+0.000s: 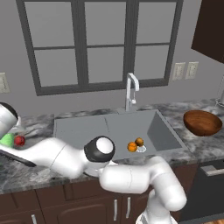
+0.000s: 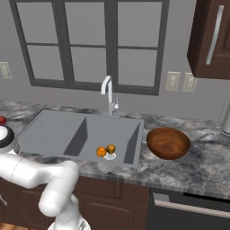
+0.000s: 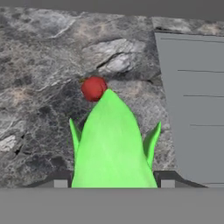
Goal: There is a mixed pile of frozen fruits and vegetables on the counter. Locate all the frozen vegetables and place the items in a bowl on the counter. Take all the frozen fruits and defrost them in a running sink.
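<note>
My gripper [image 3: 113, 183] is shut on the bright green pointed vegetable [image 3: 113, 144], which fills the space between the two fingertips. In the left base view the vegetable [image 1: 6, 140] sits at the far left over the counter [image 1: 26, 173], under my hand. A small red ball [image 3: 93, 88] lies on the stone just beyond the green tip, also seen beside it [image 1: 19, 140] and at the frame edge [image 2: 2, 120]. A bright orange ball [image 1: 132, 147] and a brownish orange ball [image 1: 139, 141] rest in the sink [image 1: 87, 127] by its drain. The wooden bowl [image 1: 202, 123] stands empty on the right.
The gooseneck tap [image 1: 130, 89] rises behind the basin. The ribbed drainboard [image 3: 192, 109] lies right of the held piece in the hand view. My own arm stretches low across the sink's front edge. A dishwasher front [image 2: 188, 211] sits under the counter on the right.
</note>
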You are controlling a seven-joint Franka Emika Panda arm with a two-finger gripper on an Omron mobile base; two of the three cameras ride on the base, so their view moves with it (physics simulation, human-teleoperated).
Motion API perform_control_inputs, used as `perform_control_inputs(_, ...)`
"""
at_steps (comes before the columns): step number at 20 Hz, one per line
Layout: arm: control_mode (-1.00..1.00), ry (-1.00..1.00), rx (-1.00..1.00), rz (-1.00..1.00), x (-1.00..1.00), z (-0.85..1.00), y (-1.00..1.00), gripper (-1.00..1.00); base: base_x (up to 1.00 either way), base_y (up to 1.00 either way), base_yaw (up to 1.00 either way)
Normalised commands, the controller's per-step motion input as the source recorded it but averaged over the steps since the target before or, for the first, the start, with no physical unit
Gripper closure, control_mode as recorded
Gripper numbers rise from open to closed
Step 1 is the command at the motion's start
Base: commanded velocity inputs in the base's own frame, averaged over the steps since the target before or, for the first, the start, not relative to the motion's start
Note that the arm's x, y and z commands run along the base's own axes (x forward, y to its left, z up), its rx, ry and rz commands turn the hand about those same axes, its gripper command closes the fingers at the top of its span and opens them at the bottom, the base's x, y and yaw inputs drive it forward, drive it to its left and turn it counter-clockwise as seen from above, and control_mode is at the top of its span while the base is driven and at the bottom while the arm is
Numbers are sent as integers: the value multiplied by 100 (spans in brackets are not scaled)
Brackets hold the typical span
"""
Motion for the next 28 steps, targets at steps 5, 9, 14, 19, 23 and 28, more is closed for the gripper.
perform_control_inputs(5,-100,-19,0,0,-23,15,-99,100,0,0,0)
perform_control_inputs(9,-100,-19,3,0,-21,5,-100,100,0,0,0)
perform_control_inputs(14,-100,-22,8,3,-19,0,-100,100,0,0,0)
perform_control_inputs(19,-100,-26,10,6,-27,0,-100,100,0,0,0)
perform_control_inputs(23,-100,-30,12,10,-35,2,-100,100,0,0,0)
perform_control_inputs(28,-100,-33,13,13,-37,1,-100,100,0,0,0)
